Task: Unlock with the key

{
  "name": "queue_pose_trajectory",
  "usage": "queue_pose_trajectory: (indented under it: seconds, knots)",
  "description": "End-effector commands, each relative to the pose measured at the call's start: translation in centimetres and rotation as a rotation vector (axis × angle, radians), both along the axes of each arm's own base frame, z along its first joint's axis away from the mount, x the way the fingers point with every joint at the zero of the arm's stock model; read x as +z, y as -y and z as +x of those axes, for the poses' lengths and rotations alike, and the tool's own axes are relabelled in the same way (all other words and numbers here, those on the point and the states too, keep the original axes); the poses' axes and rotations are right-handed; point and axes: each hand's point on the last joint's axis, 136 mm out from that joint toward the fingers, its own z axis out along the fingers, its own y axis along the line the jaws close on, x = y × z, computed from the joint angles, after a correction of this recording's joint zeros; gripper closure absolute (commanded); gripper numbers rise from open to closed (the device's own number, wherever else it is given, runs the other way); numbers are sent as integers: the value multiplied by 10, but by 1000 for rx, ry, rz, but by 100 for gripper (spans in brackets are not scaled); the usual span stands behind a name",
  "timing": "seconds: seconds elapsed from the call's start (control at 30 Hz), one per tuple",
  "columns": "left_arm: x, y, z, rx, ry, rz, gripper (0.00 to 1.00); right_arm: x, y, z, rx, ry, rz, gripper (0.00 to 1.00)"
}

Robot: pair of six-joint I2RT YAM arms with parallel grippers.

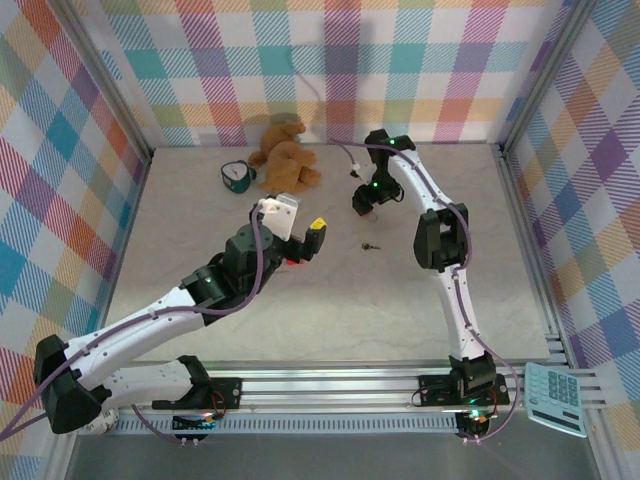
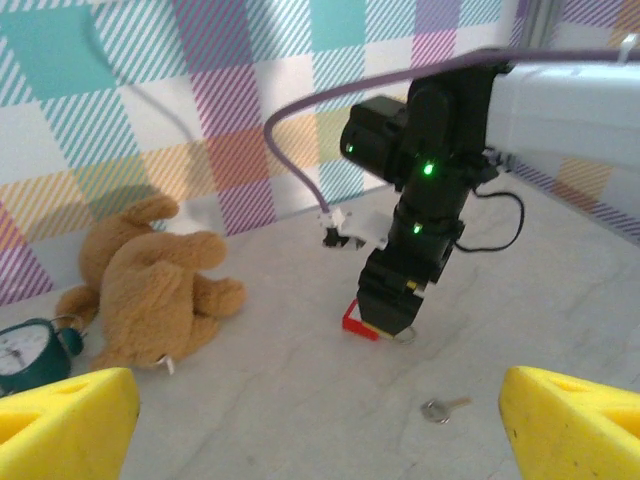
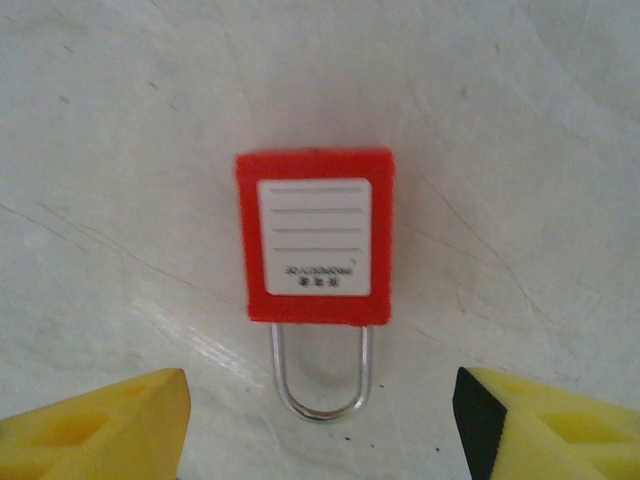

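Right arm points down over red padlock.

In the left wrist view the red padlock is mostly hidden under the right gripper, with one corner showing. Near the padlock, the key is too small to make out its teeth. Well left of the padlock, the clock is cut off by the picture's edge.

The left arm and right arm are made of white links and black joints, with a purple cable run along each. Yellow wedge-shaped fingers are fitted; green lights are lit on the right wrist.
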Motion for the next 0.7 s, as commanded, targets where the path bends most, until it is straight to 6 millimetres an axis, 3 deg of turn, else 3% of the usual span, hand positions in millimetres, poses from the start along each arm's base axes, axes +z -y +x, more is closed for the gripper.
queue_pose_trajectory:
  seconds: [0.0,0.2,0.3,0.37,0.53,0.67]
  knots:
    - [13,7,-3,-36,-16,-60,9,3,2,-14,-15,-69,18,28]
    - [11,10,-1,-29,-22,-87,9,40,-12,-12,-78,-44,164,32]
    - [4,20,12,-2,-38,-62,8,76,-19,-3,-180,17,278,33]
    - [-7,30,26,34,-81,-46,8,88,-17,0,-278,71,331,32]
    - [-39,56,70,148,-259,-79,10,113,25,-10,-569,207,427,28]
    - [-67,69,116,246,-442,-236,20,125,54,-44,-720,318,473,24]
